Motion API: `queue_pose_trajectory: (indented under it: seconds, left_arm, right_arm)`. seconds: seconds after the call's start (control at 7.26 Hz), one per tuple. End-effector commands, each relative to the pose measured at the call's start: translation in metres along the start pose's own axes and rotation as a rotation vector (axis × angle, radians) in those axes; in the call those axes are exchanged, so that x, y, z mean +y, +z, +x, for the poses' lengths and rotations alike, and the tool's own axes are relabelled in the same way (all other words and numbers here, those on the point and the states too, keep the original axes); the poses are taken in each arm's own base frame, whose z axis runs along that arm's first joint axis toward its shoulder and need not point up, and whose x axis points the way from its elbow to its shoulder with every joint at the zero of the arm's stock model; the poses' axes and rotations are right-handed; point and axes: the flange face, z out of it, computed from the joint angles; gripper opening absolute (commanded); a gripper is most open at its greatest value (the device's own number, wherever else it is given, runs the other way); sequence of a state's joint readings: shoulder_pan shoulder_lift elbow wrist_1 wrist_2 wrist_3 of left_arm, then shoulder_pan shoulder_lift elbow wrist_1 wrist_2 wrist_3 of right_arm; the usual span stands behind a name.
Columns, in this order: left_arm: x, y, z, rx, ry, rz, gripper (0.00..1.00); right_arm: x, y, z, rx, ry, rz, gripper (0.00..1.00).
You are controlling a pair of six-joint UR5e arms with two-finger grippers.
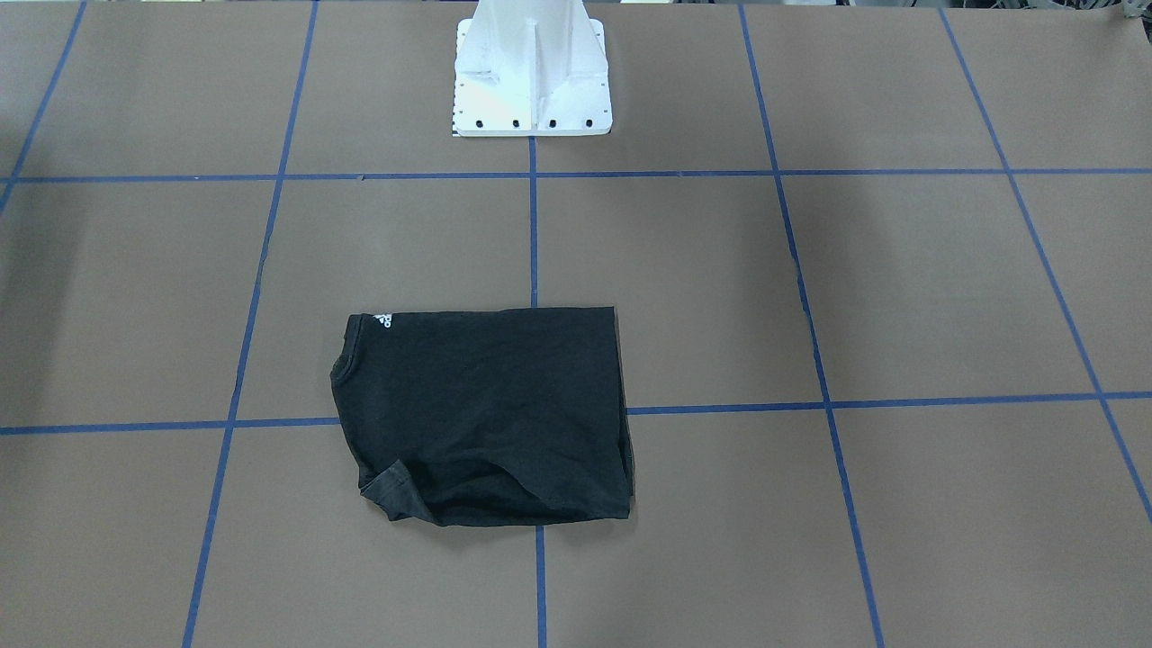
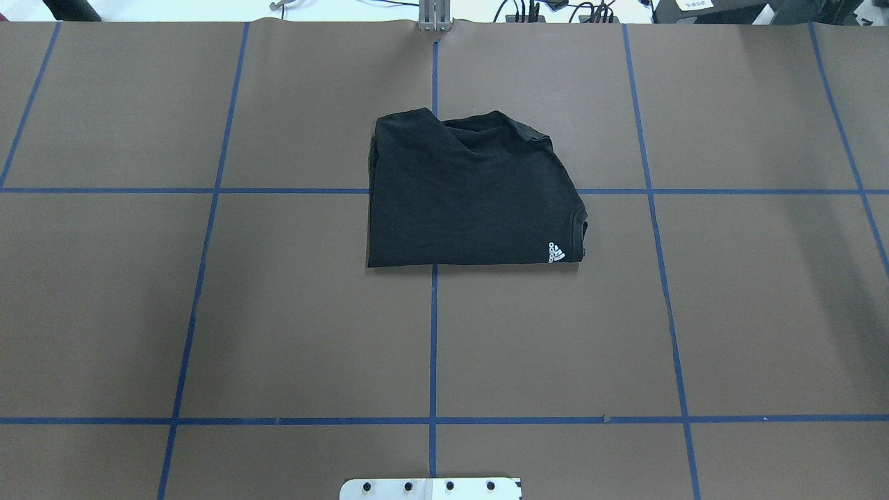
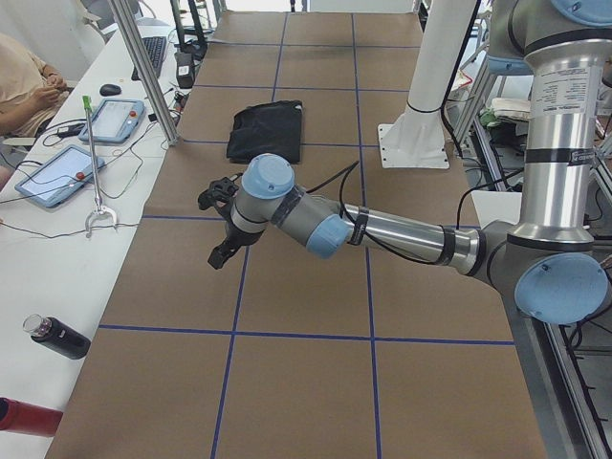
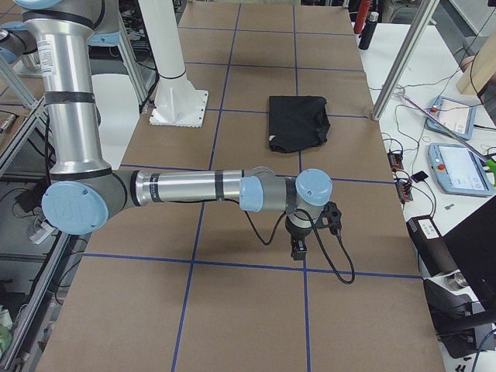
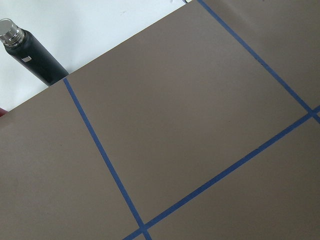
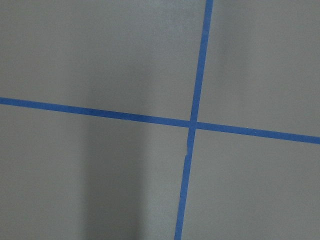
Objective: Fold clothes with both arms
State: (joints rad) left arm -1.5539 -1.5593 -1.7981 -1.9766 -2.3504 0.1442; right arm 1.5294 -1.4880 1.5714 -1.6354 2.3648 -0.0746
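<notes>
The black T-shirt [image 1: 486, 414] lies folded into a compact rectangle on the brown table, with a small white logo at one corner; it also shows in the overhead view [image 2: 465, 194] and both side views [image 3: 268, 131] [image 4: 298, 122]. The orbit-style print is hidden. My left gripper [image 3: 220, 253] hangs over bare table well away from the shirt, seen only from the left end. My right gripper [image 4: 298, 246] hangs over bare table toward the other end, seen only from the right end. I cannot tell whether either is open or shut. The right wrist view shows only table and blue tape.
The white base mount [image 1: 531, 72] stands at the robot's side of the table. Blue tape lines [image 2: 433, 333] grid the brown surface. A black bottle [image 5: 30, 52] stands on the white side bench, with tablets [image 3: 110, 120], a metal post [image 3: 143, 67] and a seated person [image 3: 29, 86].
</notes>
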Motion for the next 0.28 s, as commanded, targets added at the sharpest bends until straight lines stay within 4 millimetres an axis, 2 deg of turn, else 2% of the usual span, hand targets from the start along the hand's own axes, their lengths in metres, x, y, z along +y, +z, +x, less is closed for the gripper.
queue_pose_trajectory:
  seconds: [0.0,0.14]
  left_arm:
    - [-0.0025,-0.0053,0.0049,-0.002,0.009,0.009,1.00]
    - [-0.0023,-0.0049,0.0047,0.000,0.009,0.010,1.00]
  right_arm:
    - [0.0000,0.0002,0.0003,0.001,0.000,0.000,1.00]
    - [-0.0001,-0.0003,-0.0001,0.002,-0.001,0.001,1.00]
